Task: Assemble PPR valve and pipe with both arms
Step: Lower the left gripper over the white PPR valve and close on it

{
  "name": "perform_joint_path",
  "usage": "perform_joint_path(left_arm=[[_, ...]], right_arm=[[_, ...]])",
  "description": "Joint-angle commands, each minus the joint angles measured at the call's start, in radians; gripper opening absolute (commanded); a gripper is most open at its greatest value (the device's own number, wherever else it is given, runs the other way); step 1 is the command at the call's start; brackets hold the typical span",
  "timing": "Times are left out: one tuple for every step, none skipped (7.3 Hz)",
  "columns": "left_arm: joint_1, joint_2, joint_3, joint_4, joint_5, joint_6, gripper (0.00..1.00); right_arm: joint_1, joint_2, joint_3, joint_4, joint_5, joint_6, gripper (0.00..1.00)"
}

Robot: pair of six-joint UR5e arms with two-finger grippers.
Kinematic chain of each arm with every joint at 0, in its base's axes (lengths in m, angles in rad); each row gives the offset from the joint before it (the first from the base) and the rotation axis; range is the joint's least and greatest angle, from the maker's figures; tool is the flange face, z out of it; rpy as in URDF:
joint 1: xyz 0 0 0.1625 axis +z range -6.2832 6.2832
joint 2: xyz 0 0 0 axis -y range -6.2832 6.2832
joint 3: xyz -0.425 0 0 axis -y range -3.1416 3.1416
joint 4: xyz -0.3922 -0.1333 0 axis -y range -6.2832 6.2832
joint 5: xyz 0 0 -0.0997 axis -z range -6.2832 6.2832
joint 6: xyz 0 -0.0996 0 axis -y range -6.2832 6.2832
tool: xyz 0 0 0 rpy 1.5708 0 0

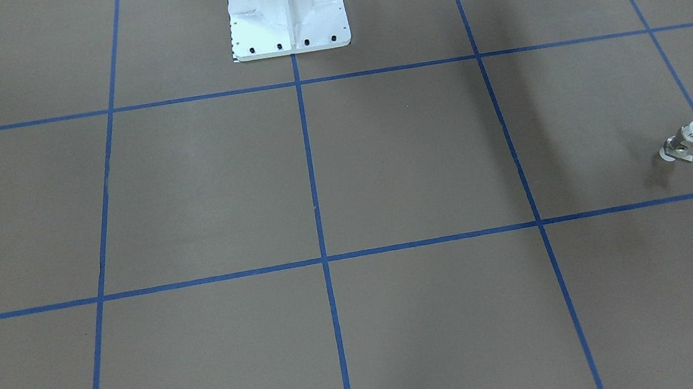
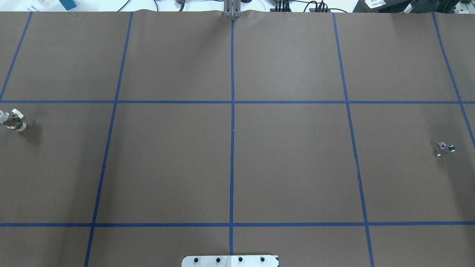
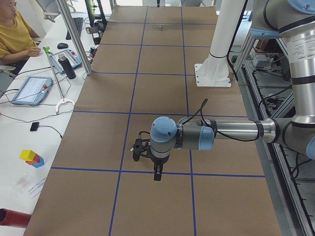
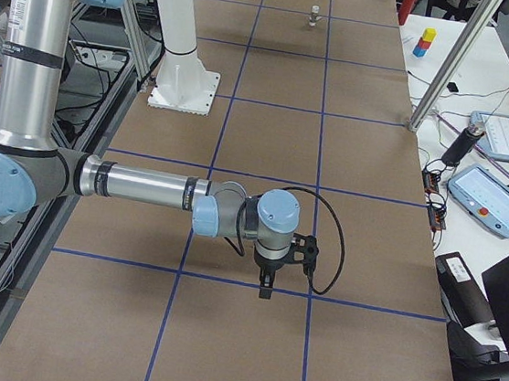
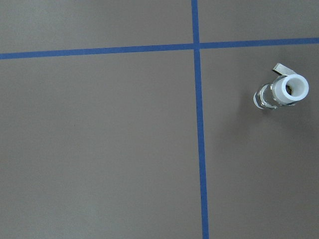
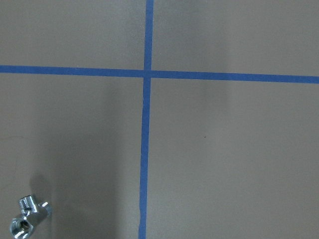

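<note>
Brown paper sheet (image 2: 289, 167) covers the table, ruled into squares by blue tape lines (image 2: 232, 148). White pedestal (image 1: 287, 13) stands at the robot's edge, on the centre line.

PPR valve (image 1: 685, 143): far out at the robot's left end of the table. Stands on end with the white ring uppermost and the chrome body below, flat pale tab jutting from its side. Sits inside a square near a tape line, not on it. Nothing touches it.

Pipe (image 2: 444, 149): far out at the robot's right end, lying on the sheet, small and shiny. In the right wrist view one round opening faces the camera. Well apart from the valve, with the middle squares between them.

Left arm (image 3: 231, 132): forearm level over the left end, left gripper (image 3: 157, 176) pointing straight down and hanging above the sheet. It shows from the side only, so I cannot tell whether the fingers are spread or pressed together. Its wrist camera looks down on the valve, which sits at the right edge of that view.

Right arm (image 4: 145, 184): same posture over the right end, right gripper (image 4: 265, 288) pointing down. Finger state cannot be told here either. Its wrist view has the pipe in the lower left corner.

Person in a yellow top (image 3: 15, 34) sits at the side bench
</note>
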Motion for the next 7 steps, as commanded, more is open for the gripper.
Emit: perform_joint_path(left_arm=[[0.002,-0.002,-0.012,0.001,0.000,-0.005,1.00],[0.002,-0.002,-0.021,0.002,0.000,-0.008,1.00],[0.002,-0.005,-0.021,0.001,0.000,-0.009,1.00],[0.012,-0.011,-0.023,-0.001,0.006,0.004,1.00],[0.024,-0.021,-0.018,-0.008,0.000,0.003,1.00],[0.026,-0.043,-0.018,-0.011,0.000,0.006,1.00],[0.038,-0.076,-0.017,-0.011,-0.002,0.003,1.00]], right_arm=[[0.000,0.000,0.000,0.000,0.000,0.000,1.00],[0.002,0.000,0.002,0.002,0.000,0.000,1.00],[0.000,0.000,0.002,0.002,0.000,0.000,1.00],[0.000,0.002,0.005,0.000,0.002,0.000,1.00],[0.000,0.002,0.005,0.002,0.014,0.000,1.00],[0.000,0.002,0.005,0.000,0.020,0.000,1.00],[0.000,0.002,0.005,0.000,0.024,0.000,1.00]])
